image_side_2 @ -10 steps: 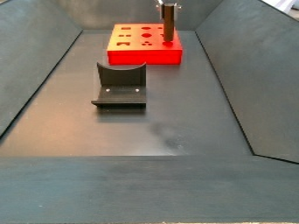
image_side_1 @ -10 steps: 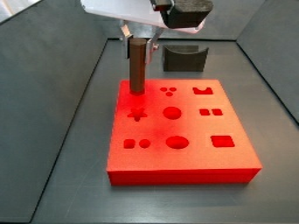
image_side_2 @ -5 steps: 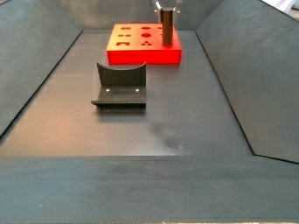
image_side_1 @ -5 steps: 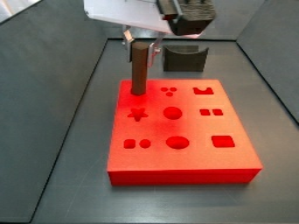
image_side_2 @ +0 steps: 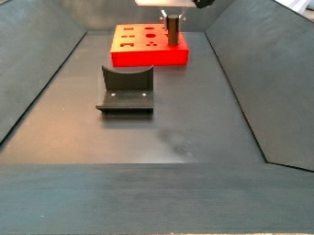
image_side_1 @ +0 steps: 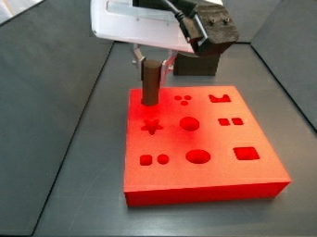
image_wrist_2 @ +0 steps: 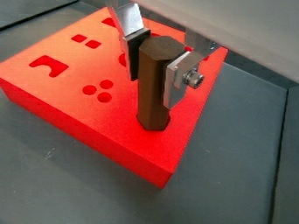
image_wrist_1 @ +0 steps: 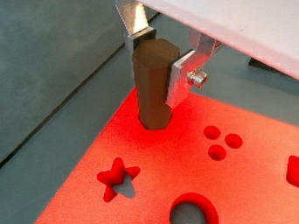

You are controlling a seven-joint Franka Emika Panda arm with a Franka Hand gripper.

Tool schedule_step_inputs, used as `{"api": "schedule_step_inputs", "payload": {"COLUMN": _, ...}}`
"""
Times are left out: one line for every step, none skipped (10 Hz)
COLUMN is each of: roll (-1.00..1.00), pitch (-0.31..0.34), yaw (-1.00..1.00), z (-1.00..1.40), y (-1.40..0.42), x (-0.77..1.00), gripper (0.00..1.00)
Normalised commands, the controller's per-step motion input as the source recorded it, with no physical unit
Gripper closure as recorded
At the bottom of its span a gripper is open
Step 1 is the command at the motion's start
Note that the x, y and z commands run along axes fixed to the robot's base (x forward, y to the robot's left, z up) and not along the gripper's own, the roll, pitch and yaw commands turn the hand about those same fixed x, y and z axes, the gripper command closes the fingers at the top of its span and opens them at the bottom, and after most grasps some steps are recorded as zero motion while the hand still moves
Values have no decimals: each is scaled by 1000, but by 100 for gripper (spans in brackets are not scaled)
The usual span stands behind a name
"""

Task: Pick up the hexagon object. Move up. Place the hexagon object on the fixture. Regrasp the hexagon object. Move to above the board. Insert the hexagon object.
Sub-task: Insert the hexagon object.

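The gripper (image_side_1: 150,63) stands over the far left corner of the red board (image_side_1: 210,171) and is shut on the hexagon object (image_side_1: 150,88), a dark brown peg held upright. The peg's lower end sits in a hole at that corner. Both wrist views show the silver fingers (image_wrist_1: 184,74) (image_wrist_2: 181,77) clamping the peg (image_wrist_1: 152,92) (image_wrist_2: 152,96) on two opposite sides, its foot at the board's surface (image_wrist_1: 152,175) (image_wrist_2: 70,83). A side view shows the gripper (image_side_2: 173,14), the peg (image_side_2: 173,33) and the board (image_side_2: 135,57) far back.
The dark fixture (image_side_2: 127,92) stands on the grey floor in front of the board; in a side view it (image_side_1: 198,65) is behind the board, partly hidden by the gripper. Sloped grey walls enclose the floor. The board has star, round, oval and square holes.
The gripper has come down with the peg, and less of the peg shows above the board. In a side view the board looks slightly shifted.
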Motion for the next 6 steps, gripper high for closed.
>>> {"api": "schedule_step_inputs", "payload": {"roll": 147, "pitch": -134, "yaw": 0, "z": -906, "y": 0, "x": -31, "gripper": 100}}
{"api": "schedule_step_inputs", "payload": {"roll": 0, "pitch": 47, "yaw": 3, "z": 0, "y": 0, "x": 43, "gripper": 100}}
{"api": "schedule_step_inputs", "payload": {"roll": 0, "pitch": 7, "yaw": 0, "z": 0, "y": 0, "x": 0, "gripper": 100}}
{"api": "schedule_step_inputs", "payload": {"roll": 20, "pitch": 0, "yaw": -54, "z": 0, "y": 0, "x": -80, "gripper": 100}}
{"api": "schedule_step_inputs", "payload": {"roll": 9, "pitch": 0, "yaw": -17, "z": 0, "y": 0, "x": -3, "gripper": 100}}
{"api": "schedule_step_inputs", "payload": {"roll": 0, "pitch": 0, "yaw": 0, "z": 0, "y": 0, "x": 0, "gripper": 100}}
